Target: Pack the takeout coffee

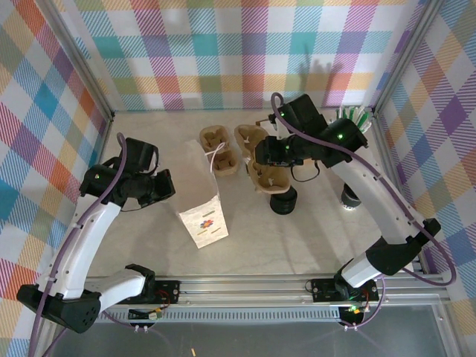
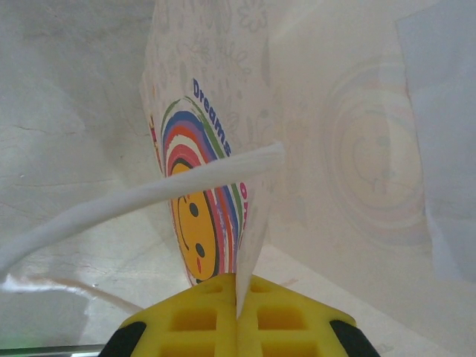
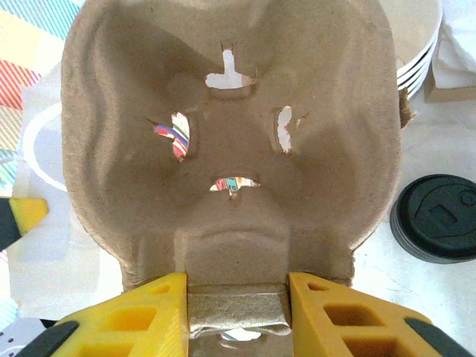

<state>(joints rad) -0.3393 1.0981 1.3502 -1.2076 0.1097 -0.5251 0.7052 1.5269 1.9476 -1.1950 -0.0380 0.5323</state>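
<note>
Over on the right of the worktop (image 1: 297, 245), half tucked beside the right arm, what looks like the takeout coffee (image 1: 349, 198) is standing untouched, well apart from the paper bag (image 1: 204, 217), so the packing itself is not yet done. Left of it, the stack of black lids (image 1: 282, 204) is sitting just near of the cup carrier (image 3: 230, 134), which the right gripper (image 3: 238, 286) is holding, fingers pinching its edge. Further left, the left gripper (image 2: 238, 301) is gripping the bag's rim, fingers pressed together on the paper. By my read, the carrier is meant for the bag first and the coffee is waiting its turn. One spare carrier is lying on the far side.
</note>
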